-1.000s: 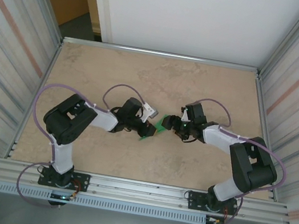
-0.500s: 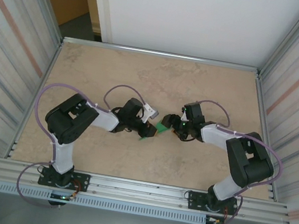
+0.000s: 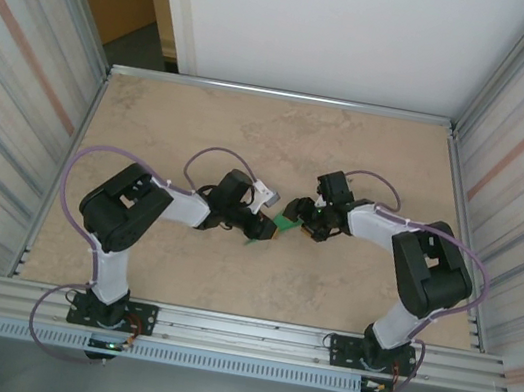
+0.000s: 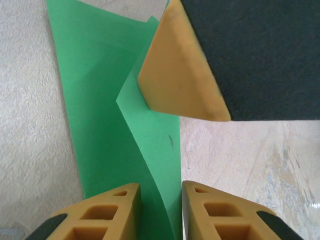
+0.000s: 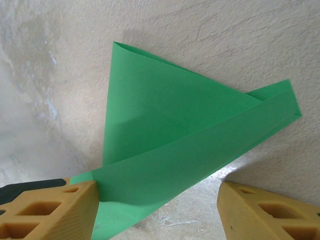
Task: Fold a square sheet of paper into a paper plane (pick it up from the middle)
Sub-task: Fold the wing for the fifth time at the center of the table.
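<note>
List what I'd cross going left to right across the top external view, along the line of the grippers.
left arm's elbow → left gripper → green paper → right gripper → right arm's elbow

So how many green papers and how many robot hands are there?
Green paper: 1
Robot hands: 2 (left hand, right hand)
Total: 3
</note>
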Controlling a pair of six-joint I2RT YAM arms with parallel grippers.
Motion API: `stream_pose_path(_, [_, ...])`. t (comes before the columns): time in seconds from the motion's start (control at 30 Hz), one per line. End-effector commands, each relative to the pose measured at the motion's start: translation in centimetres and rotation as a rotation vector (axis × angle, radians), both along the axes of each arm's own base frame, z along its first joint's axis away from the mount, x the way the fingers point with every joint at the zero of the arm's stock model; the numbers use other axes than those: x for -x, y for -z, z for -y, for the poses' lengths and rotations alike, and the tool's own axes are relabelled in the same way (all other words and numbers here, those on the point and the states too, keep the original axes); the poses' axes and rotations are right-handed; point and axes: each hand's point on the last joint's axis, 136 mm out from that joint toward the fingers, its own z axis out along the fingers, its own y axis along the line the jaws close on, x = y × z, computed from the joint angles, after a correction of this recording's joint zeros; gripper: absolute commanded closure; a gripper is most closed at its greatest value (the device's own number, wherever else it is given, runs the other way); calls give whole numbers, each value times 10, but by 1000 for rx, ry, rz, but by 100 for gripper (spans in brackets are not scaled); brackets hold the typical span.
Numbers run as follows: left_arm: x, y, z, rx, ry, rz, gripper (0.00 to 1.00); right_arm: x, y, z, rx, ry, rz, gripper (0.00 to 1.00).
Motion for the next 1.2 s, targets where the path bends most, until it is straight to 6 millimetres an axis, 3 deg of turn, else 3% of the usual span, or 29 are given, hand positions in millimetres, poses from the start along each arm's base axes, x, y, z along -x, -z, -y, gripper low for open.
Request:
stream_pose_path(0.0, [2,-9,2,25,8,-41,70,14,38,16,118,29,-94,36])
stream_pose_path(0.27, [2,-25,1,46,6,-48,62,15,40,16,132,21,-121,37])
stream_pose_path(0.8, [0,-33,-16,20,-59,-67,49,15,41,13,136,2,-142,37])
stream_pose_path(1.17, [21,-34,-38,-63,-84,0,47,15,40,11,138,-2,-152,37])
